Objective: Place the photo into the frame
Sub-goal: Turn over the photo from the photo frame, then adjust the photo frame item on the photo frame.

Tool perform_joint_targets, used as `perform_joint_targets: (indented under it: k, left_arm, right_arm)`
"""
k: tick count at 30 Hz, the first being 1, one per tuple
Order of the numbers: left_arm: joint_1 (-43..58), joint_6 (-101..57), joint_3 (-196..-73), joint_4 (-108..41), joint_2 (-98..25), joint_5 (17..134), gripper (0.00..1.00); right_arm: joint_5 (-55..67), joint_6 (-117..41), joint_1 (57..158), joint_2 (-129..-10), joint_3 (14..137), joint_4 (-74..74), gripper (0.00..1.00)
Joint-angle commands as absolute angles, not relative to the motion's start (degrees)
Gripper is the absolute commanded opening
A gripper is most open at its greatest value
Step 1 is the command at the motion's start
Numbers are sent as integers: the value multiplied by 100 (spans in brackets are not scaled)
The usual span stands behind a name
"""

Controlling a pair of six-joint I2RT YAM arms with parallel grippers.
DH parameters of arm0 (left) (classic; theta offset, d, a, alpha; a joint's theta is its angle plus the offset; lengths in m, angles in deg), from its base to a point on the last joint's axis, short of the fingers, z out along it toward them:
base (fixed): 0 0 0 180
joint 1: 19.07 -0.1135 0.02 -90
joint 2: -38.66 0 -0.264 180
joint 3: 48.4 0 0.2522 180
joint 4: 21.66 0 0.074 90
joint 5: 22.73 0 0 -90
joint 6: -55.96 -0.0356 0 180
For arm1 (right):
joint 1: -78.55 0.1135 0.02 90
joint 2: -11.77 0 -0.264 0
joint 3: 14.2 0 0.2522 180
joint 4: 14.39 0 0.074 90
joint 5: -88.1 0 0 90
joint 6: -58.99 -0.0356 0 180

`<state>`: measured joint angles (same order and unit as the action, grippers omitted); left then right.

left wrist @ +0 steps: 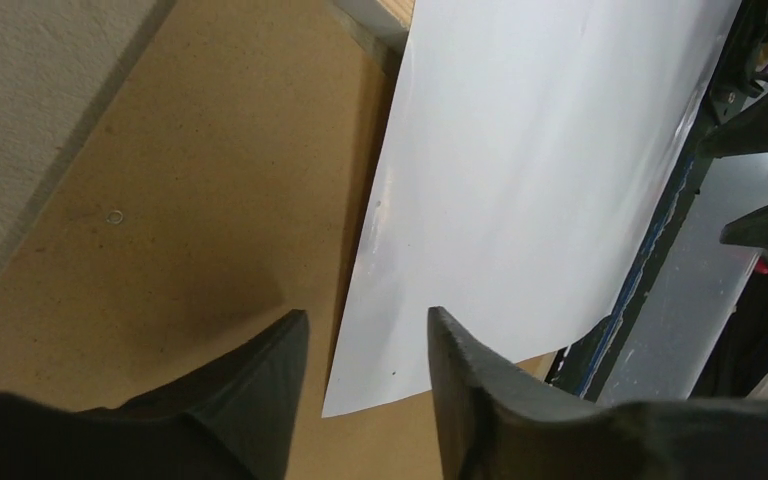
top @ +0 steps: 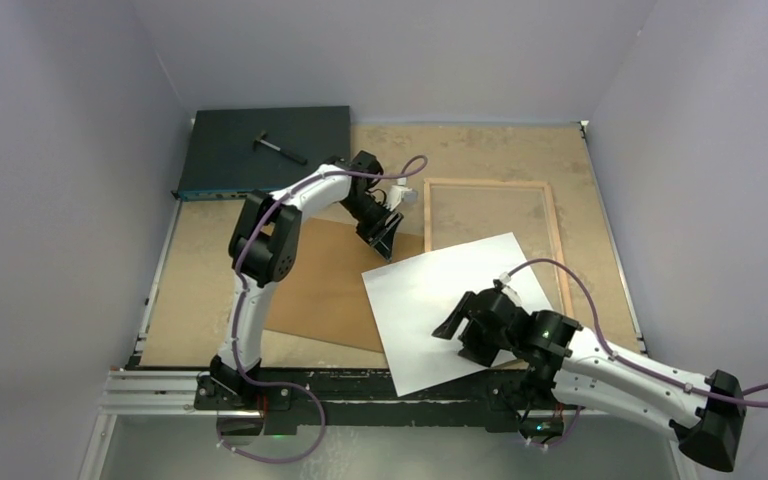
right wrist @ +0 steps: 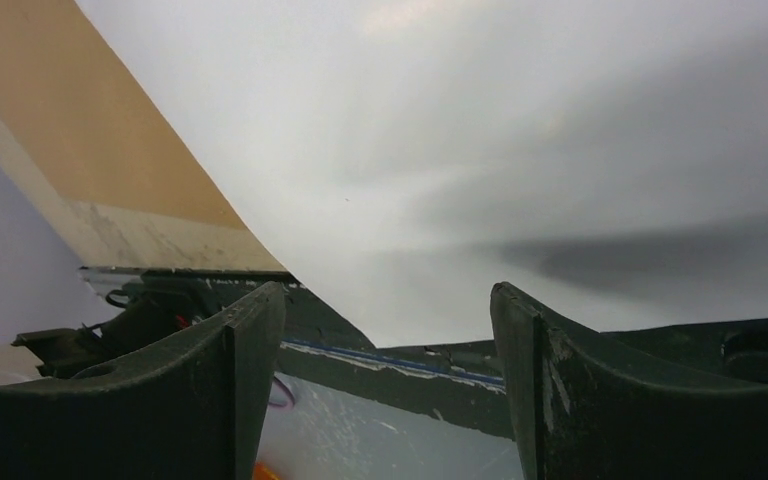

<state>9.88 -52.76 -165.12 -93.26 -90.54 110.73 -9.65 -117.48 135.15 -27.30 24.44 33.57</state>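
The photo (top: 430, 290) lies white back up on the table, tilted, its far right corner overlapping the frame (top: 557, 235). The frame lies light wood side up with its clear pane showing. My left gripper (top: 385, 240) hovers by the photo's far left corner, over the brown backing board (top: 325, 280). In the left wrist view the left gripper (left wrist: 365, 335) is open, with a corner of the photo (left wrist: 520, 180) below the gap and nothing held. My right gripper (top: 463, 338) is over the photo's near part, and the right gripper (right wrist: 388, 300) is open and empty above the photo (right wrist: 460, 150).
A dark box (top: 230, 150) with a black tool (top: 280, 147) on it sits at the back left. The table's black near rail (top: 360, 385) runs under the photo's near corner. White walls close in on both sides and behind.
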Motion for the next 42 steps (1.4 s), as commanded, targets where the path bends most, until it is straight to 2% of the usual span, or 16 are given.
perform_joint_targets:
  k: [1,5,8,12,22,42]
  left_arm:
    - [1040,-4990,-16537,-8884,-8816,11215,51]
    - [1141,-4921,-16690,-8711,-8910,11258,67]
    - [1256,-4961,-16826,-8711,-9047,11308,84]
    - [1347,-4987,-17006,-8770,-9316,11330,87]
    - [1487,-5154,-17700,-9128,-9932,11528,86]
    - [1647,-5293,-17963,-9593,-10135,12050,69]
  right_arm:
    - [-686,-11737,13510,-2700,2627,4080,79]
    - [-542,-11798,13513,-2416,2700,4670,84]
    - [-542,-11853,13510,-2281,2769,4892,85]
    - [-571,-11853,13503,-2444,2797,4805,87]
    - [-401,-11814,13508,-2718,2545,4163,86]
    - [-271,-11911,13507,-2775,2171,3756,84]
